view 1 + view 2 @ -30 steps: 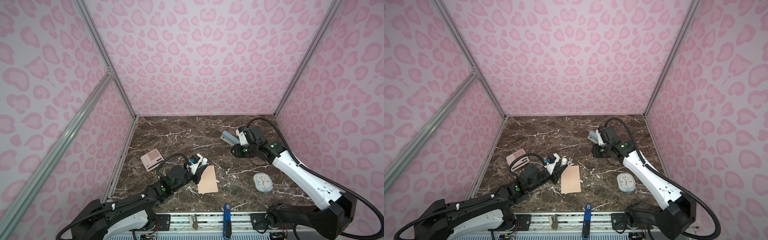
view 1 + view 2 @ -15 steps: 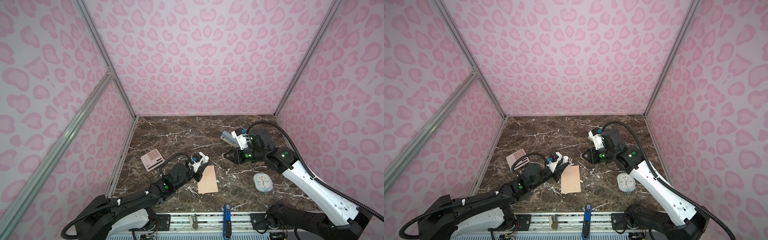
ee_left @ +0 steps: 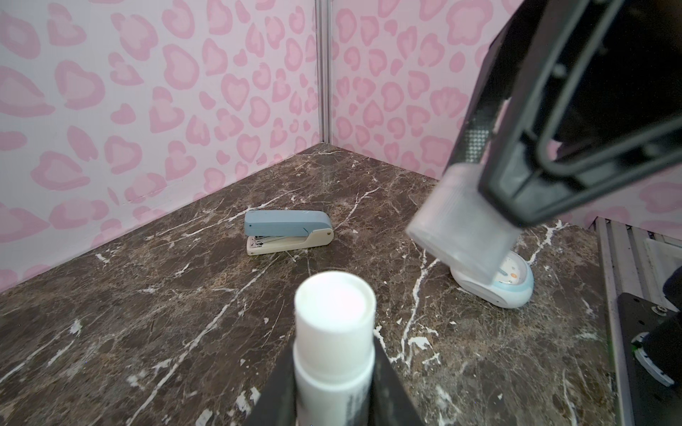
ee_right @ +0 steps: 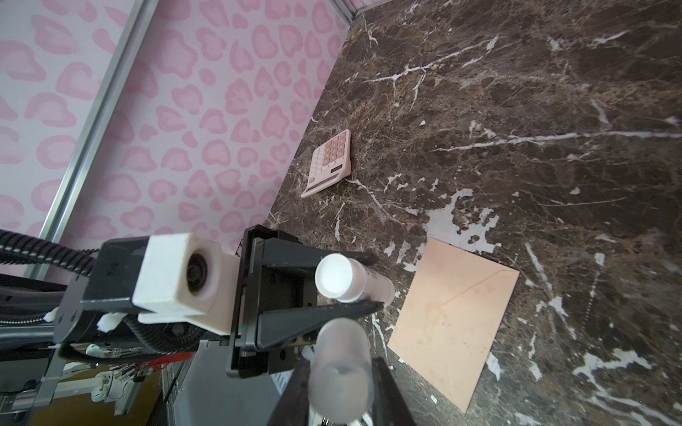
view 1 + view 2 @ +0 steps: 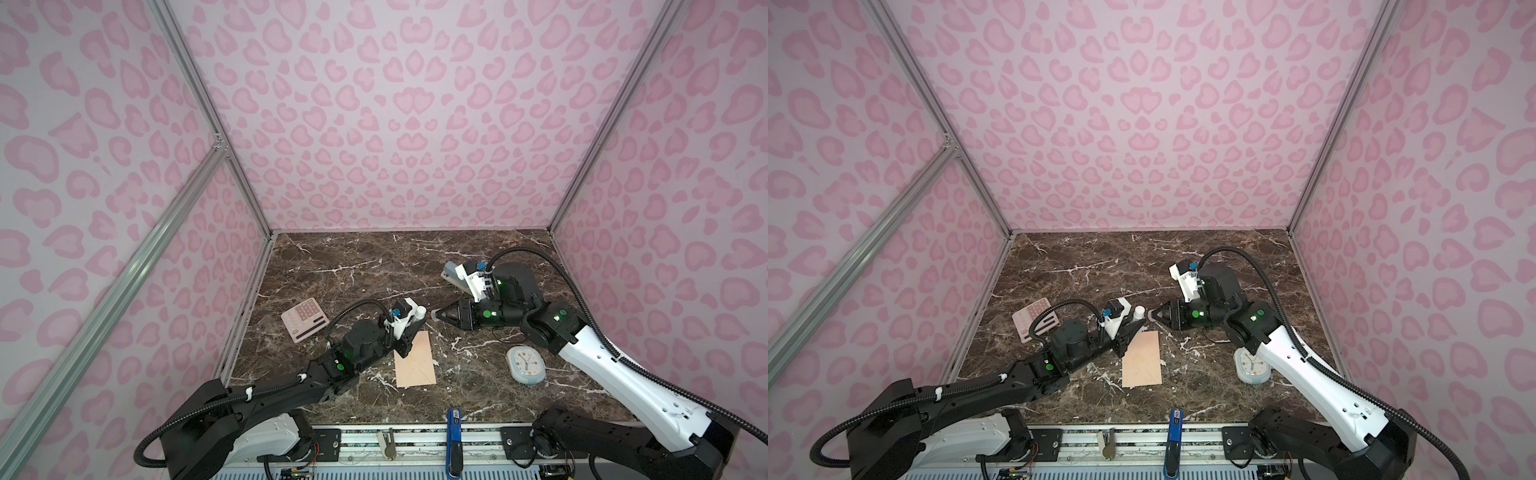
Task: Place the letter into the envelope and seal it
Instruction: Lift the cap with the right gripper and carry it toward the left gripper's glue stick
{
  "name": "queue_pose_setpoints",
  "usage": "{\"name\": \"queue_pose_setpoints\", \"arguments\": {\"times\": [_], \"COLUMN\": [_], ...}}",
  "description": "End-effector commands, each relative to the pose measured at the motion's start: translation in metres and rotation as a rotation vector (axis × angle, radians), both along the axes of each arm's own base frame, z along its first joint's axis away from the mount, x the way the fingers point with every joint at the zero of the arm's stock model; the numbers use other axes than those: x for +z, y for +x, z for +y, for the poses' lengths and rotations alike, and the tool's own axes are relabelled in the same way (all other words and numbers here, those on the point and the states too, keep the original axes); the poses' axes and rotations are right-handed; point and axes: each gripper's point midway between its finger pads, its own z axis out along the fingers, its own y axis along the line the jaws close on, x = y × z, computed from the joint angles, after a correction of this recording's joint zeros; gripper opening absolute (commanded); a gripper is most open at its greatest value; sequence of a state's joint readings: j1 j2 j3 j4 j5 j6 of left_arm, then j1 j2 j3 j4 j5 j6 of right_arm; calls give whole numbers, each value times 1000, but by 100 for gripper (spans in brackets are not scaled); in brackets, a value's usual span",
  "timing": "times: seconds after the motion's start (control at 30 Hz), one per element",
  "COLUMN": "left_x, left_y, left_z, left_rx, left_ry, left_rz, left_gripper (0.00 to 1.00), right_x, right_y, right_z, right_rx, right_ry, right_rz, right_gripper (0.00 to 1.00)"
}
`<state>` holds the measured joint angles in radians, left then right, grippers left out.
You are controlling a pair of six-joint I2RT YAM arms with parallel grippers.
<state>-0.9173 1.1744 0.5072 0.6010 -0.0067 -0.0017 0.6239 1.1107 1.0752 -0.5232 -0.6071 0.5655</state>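
The peach-orange envelope lies flat on the marble table with its triangular flap folded down. The letter is hidden from view. My left gripper hovers at the envelope's far left corner. It is shut on a white glue stick whose uncapped end points toward the right arm. My right gripper faces it a short gap away and is shut on the stick's translucent cap.
A pink calculator lies at the left. A grey-blue stapler sits behind the right arm, and a pale blue clock lies flat at the right. Pink walls close three sides.
My right gripper has swung left and nearer from beside the stapler, until its tip faces the left gripper. The left gripper has shifted slightly with the stick. The envelope has not moved.
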Motion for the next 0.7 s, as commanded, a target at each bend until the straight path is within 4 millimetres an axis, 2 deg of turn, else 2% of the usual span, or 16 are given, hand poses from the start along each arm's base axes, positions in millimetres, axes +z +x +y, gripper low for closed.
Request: {"name": "queue_pose_setpoints", "arguments": {"times": [0.0, 0.33, 0.67], "left_x": [21, 22, 24], "left_y": [0, -2, -2], "left_z": [-5, -5, -2], "left_rx": [-17, -24, -19], "left_ry": [-64, -74, -82], "left_rz": [-33, -30, -33], "left_gripper": [4, 4, 4], "right_x": [8, 8, 1], "right_y": [6, 7, 10], "right_z": [7, 21, 18], "right_rx": [-3, 18, 5], "right_ry": [50, 79, 42], "right_rz": [-20, -7, -7], "right_gripper": [27, 27, 27]}}
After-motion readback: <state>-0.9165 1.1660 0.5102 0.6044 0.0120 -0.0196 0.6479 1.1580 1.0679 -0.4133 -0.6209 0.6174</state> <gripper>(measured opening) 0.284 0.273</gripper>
